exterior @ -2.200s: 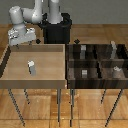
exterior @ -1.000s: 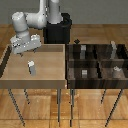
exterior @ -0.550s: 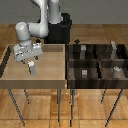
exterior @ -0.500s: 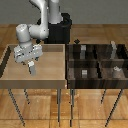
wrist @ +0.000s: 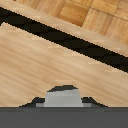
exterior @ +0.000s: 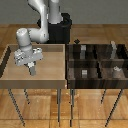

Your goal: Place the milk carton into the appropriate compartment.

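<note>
The white robot arm's gripper [exterior: 33, 70] hangs low inside the light wooden open tray [exterior: 10, 75]. The small grey milk carton with pale top [wrist: 63, 96] sits directly under it; jaw state I cannot tell. The dark wooden compartment box [exterior: 98, 63] stands at 3 o'clock.

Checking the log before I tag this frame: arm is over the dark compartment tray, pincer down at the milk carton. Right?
Not quite. The arm is over the light wooden tray on the exterior view's left, not the dark compartment tray. The rest holds: the exterior view shows the pincer down at the milk carton, which the wrist view shows right below it.
</note>
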Robot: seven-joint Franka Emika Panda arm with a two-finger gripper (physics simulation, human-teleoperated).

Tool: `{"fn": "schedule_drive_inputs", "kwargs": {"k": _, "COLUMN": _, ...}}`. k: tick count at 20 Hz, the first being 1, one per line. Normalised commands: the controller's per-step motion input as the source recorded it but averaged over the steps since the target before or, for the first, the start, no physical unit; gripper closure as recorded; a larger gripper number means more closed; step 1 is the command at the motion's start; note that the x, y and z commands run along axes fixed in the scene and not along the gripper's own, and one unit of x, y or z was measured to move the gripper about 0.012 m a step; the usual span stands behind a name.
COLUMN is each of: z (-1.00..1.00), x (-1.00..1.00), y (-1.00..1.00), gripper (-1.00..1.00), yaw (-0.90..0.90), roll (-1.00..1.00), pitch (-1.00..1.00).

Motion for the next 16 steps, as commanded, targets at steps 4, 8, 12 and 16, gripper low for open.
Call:
{"fn": "schedule_drive_inputs", "kwargs": {"k": 4, "z": 0.5, "x": 0.0, "y": 0.0, "gripper": 1.0, "yaw": 0.0, "roll": 0.0, "pitch": 0.0}}
{"fn": "schedule_drive_inputs", "kwargs": {"k": 8, "z": 1.0, "x": 0.0, "y": 0.0, "gripper": 1.0, "yaw": 0.0, "roll": 0.0, "pitch": 0.0}}
{"fn": "schedule_drive_inputs", "kwargs": {"k": 12, "z": 1.0, "x": 0.0, "y": 0.0, "gripper": 1.0, "yaw": 0.0, "roll": 0.0, "pitch": 0.0}}
{"fn": "schedule_drive_inputs", "kwargs": {"k": 16, "z": 1.0, "x": 0.0, "y": 0.0, "gripper": 1.0, "yaw": 0.0, "roll": 0.0, "pitch": 0.0}}
